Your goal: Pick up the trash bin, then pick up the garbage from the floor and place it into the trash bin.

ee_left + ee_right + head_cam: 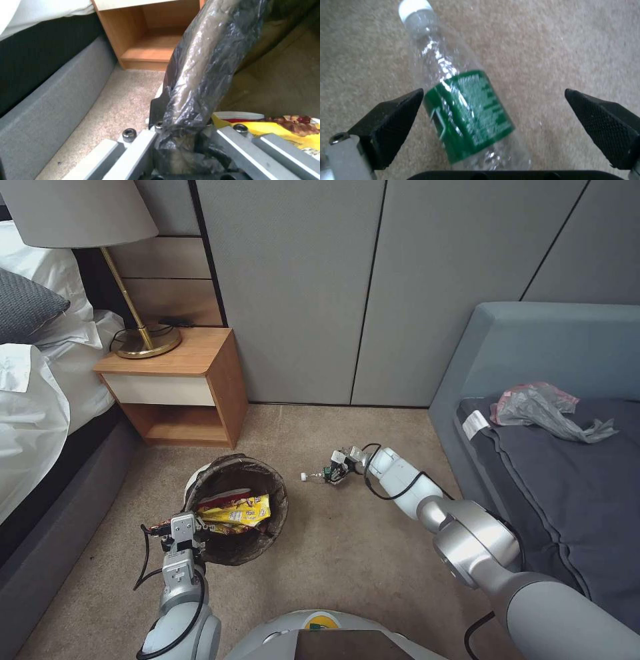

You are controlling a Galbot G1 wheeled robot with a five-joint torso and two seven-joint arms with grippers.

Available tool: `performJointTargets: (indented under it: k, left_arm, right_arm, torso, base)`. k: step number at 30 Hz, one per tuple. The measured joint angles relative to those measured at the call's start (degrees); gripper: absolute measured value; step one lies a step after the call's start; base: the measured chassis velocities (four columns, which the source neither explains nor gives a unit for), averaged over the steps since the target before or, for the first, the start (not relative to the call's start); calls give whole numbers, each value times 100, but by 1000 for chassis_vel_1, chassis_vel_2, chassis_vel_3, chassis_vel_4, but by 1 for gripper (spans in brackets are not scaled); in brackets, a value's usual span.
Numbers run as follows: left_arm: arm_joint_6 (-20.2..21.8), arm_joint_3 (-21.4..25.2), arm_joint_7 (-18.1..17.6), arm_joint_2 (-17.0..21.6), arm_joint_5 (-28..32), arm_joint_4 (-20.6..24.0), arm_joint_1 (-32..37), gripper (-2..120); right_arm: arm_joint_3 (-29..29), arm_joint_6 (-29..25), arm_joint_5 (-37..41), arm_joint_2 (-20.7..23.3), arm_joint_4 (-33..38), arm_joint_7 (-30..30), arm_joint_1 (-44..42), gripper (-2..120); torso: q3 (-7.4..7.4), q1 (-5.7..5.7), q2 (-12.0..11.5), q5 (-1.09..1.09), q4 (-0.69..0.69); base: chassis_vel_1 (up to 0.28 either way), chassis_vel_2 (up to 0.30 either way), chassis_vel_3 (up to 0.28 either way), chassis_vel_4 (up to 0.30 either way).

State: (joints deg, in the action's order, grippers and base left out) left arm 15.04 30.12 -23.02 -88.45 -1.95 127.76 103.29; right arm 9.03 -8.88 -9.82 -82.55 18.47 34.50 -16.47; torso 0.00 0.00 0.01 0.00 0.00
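Clear thin plastic makes up the bottle, which lies on its side on the carpet between the spread pads of the right gripper, one pad just beside the green label, nothing yet pinched. It is judged light, slick and easily crushed, so the labelled middle is best taken across its width. The trash bin, wrappers inside, is held near it by the left gripper, pressed together on the bag-covered rim.
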Motion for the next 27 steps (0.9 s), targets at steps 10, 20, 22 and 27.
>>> performJointTargets:
  k: [10, 20, 22, 27]
  left_arm:
    - [-16, -13, -3, -12, -52, -15, 41, 0]
    - [-29, -41, -4, -21, -86, -38, 55, 0]
    - [-33, -40, -4, -22, -87, -38, 55, 0]
    - [-40, -39, -4, -49, -98, -38, 57, 0]
  right_arm:
    - [-133, 234, 293, -95, -99, -158, 29, 100]
    - [2, 277, 322, -219, -97, -180, 108, 100]
    - [58, 277, 322, -230, -97, -180, 110, 100]
    - [292, 281, 321, -294, -96, -176, 94, 100]
  torso:
    - [0, 0, 0, 0, 0]
    - [0, 0, 0, 0, 1]
    - [0, 0, 0, 0, 0]
    - [0, 0, -1, 0, 0]
  base:
    - [0, 0, 0, 0]
    - [0, 0, 0, 0]
    - [0, 0, 0, 0]
    - [0, 0, 0, 0]
